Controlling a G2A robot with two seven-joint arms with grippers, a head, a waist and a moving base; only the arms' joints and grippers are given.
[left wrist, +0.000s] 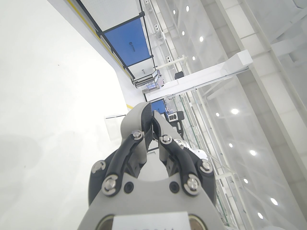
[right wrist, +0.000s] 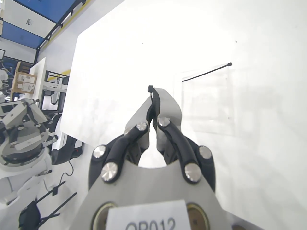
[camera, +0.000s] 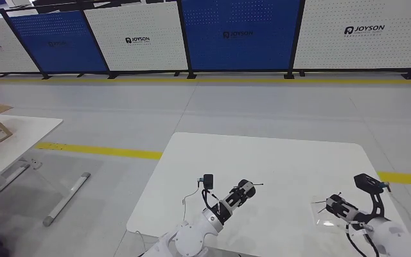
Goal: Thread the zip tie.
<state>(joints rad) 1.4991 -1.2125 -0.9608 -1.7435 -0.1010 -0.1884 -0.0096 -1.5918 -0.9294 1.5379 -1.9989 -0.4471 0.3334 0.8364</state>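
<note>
My right gripper is shut on a black zip tie whose square head pokes out past the fingertips. It hovers at the table's right front, just short of a clear tray. A second black zip tie lies across the tray's far edge. My left gripper stands over the table's front middle, shut, and a thin black zip tie sticks out of it toward the right. In the left wrist view the pads press together.
The white table has bare surface behind and between both arms. The clear tray sits near the front right edge. Another white table stands off to the left, across open floor.
</note>
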